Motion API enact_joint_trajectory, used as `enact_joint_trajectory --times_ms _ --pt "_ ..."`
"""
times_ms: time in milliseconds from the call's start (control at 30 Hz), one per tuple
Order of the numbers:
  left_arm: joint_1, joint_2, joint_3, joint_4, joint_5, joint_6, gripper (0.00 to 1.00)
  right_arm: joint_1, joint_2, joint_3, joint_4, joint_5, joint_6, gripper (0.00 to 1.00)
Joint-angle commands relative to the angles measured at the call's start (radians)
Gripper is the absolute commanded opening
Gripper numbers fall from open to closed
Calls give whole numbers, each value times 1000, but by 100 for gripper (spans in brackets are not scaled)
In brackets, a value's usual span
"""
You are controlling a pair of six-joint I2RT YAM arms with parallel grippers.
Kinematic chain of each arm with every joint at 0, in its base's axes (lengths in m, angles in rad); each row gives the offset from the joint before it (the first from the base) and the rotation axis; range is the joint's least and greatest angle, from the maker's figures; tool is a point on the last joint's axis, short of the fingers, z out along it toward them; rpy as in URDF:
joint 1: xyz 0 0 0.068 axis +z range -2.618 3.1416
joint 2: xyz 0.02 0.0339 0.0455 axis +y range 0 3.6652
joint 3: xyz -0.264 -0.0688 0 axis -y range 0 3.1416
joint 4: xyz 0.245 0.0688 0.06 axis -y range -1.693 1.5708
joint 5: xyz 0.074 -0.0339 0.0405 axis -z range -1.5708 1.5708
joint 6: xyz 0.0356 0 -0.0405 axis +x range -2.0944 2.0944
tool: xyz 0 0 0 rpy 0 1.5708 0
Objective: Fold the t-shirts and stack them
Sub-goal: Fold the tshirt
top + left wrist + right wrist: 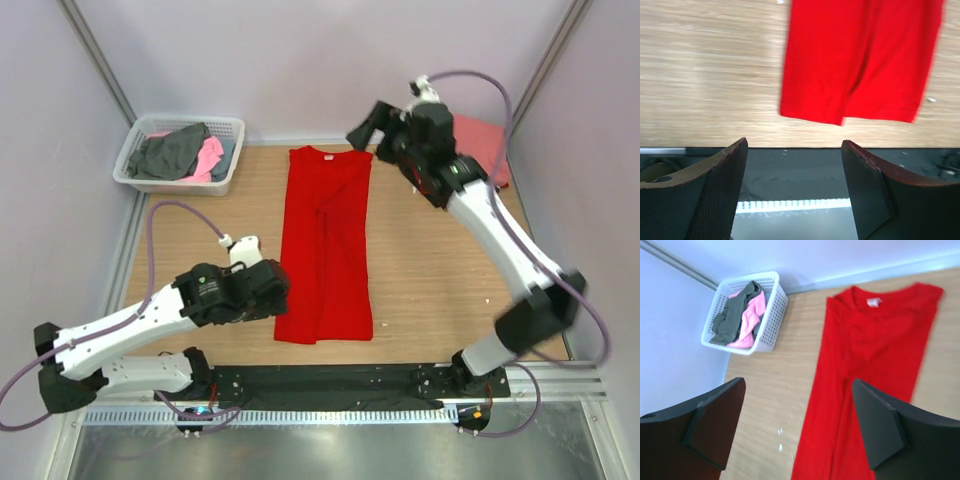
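The red t-shirt (325, 250) lies in the middle of the tabletop (430, 270), its sides folded in to make a long strip with the collar at the far end; the crosswise folds look undone. A salmon-pink tee (484, 140) at the far right may begin the stack. More tees (185, 152) fill the basket (230, 172). The left gripper (275, 290) by the hem and the right gripper (368, 125) near the collar have jaws wide apart, holding nothing
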Motion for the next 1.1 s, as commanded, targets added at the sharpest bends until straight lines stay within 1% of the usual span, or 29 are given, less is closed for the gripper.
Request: enact_joint_trajectory --times_ms 0,33,67,100,133,167,200,233,267,300,333,400,500,567,667,833,900,1067 --pt "52 -84 -106 61 -37 46 76 66 -256 -341 -157 155 65 90" --pt "72 -100 -135 120 1 77 76 90 -369 -497 -186 178 89 89" --pt "121 -129 -191 150 29 92 76 138 -431 -568 -209 192 115 88" --pt "154 -140 -219 175 60 112 76 165 -483 -703 -235 206 189 87" --pt "190 -146 -247 213 130 138 76 192 -588 -771 -250 218 221 82" --pt "269 -147 -297 221 164 152 75 250 -639 -837 -263 230 267 78" --pt "306 -144 -323 233 204 166 74 276 -684 -962 -260 232 304 73" --pt "339 -140 -346 262 253 187 73 302 -736 -1020 -254 231 383 65" --pt "383 -137 -388 279 277 195 71 354 -809 -1069 -250 225 417 63" --pt "397 -131 -406 299 293 200 70 376 -842 -1145 -255 220 442 61" --pt "403 -128 -420 331 301 201 70 402 -867 -1175 -263 217 491 59" --pt "406 -118 -449 363 313 202 67 460 -925 -1239 -272 217 523 54" --pt "408 -105 -483 417 339 203 66 489 -966 -1305 -275 217 567 51" --pt "408 -101 -514 461 348 195 66 491 -965 -1330 -229 200 574 48" --pt "408 -86 -540 503 376 185 65 494 -922 -1361 -152 174 580 47" --pt "408 -60 -555 529 403 182 63 502 -804 -1373 -53 165 571 46" --pt "406 -55 -574 544 411 182 63 506 -784 -1374 -27 160 571 43" --pt "408 -48 -640 606 439 162 61 511 -726 -1381 27 154 568 42"
